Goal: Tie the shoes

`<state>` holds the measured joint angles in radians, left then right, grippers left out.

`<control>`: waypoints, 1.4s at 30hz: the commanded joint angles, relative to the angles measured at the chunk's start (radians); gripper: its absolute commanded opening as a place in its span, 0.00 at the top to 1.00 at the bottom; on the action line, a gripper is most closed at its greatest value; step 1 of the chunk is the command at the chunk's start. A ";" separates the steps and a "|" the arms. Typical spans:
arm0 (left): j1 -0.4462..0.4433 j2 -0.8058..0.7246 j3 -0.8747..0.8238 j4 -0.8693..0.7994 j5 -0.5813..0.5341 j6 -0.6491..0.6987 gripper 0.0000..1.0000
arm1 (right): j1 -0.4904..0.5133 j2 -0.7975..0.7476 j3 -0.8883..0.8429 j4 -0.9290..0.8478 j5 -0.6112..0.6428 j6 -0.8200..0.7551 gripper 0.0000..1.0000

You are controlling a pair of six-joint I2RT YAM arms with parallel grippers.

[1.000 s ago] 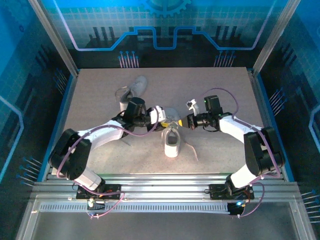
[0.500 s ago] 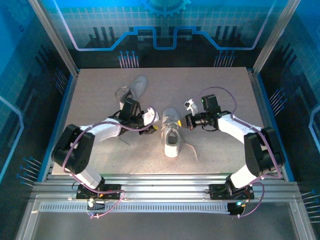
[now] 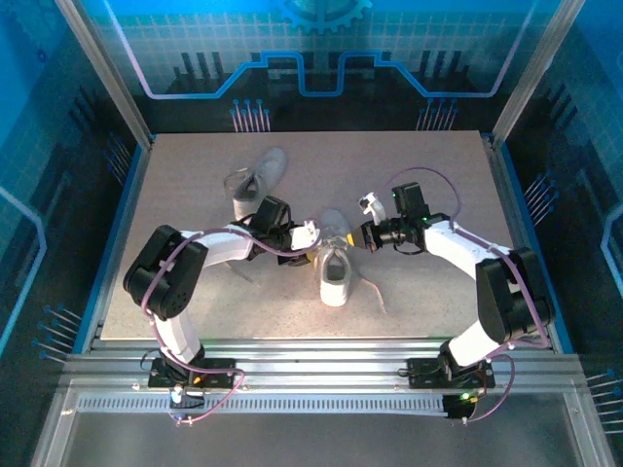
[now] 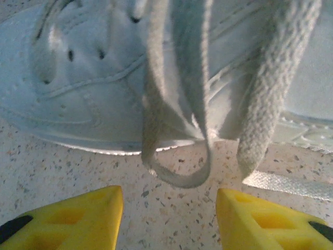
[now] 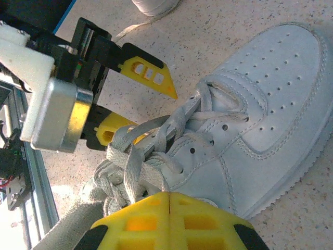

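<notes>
One white sneaker point(image 3: 334, 261) lies mid-table, toe pointing away from me; its side fills the top of the left wrist view point(image 4: 78, 83). A lace loop point(image 4: 179, 174) hangs over the sole onto the table, just ahead of my open left gripper point(image 4: 169, 219), whose yellow fingers stand either side with nothing between them. From the right, my right gripper point(image 5: 170, 200) is shut at the knotted laces point(image 5: 130, 156) over the tongue, apparently pinching a strand. My left gripper point(image 5: 156, 117) shows across the shoe. The second sneaker point(image 3: 259, 175) lies at the back left.
A loose lace end point(image 3: 373, 295) trails across the speckled table toward the front right. The second sneaker's sole point(image 5: 153, 5) peeks in at the top of the right wrist view. Blue walls and metal posts point(image 3: 117, 88) bound the table.
My left gripper drew back left half a second ago and has now come in again to the near shoe's left side. My right gripper stayed at the laces, barely shifted.
</notes>
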<state>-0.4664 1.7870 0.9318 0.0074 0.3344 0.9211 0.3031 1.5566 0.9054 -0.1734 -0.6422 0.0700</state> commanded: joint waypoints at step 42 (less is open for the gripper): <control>-0.073 -0.373 -0.016 -0.312 -0.051 -0.104 1.00 | 0.055 0.034 0.156 -0.129 0.141 -0.077 1.00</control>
<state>-0.4782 1.5101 0.8822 -0.1551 0.2886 0.8783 0.3389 1.5612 1.0122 -0.2771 -0.5232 0.0208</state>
